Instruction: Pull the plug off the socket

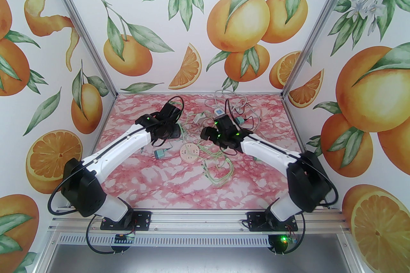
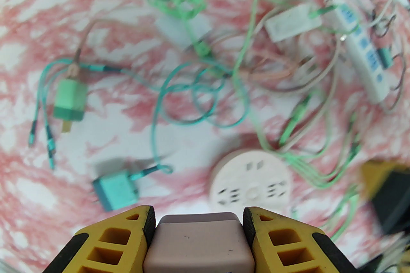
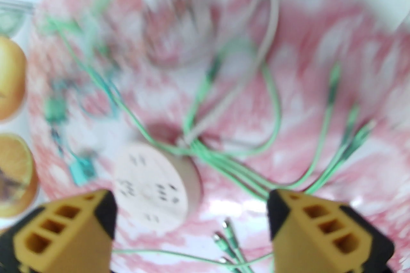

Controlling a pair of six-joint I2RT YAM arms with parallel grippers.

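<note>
- Your left gripper (image 2: 198, 217) has its yellow fingers closed tight on a mauve plug (image 2: 198, 243). It holds the plug above the table, well apart from the round socket (image 2: 251, 182).
- That socket lies face up near the middle of the table (image 1: 160, 182), and its slots are bare. I judge the pull itself done, and the step in hand to be carrying the plug clear.
- Your right gripper (image 3: 192, 204) hovers to the right of the socket with its fingers spread wide, holding nothing.
- Next, you likely need to set the plug down on bare table toward the near edge, away from the green cables (image 1: 217, 169) tangled beside the socket.
- A white power strip (image 1: 218, 112) lies toward the far edge. A loose teal plug (image 2: 115, 190) lies on the socket's left-edge side.
- The surface is pink and marble-patterned, and the walls (image 1: 205, 25) carry an orange-fruit print.
</note>
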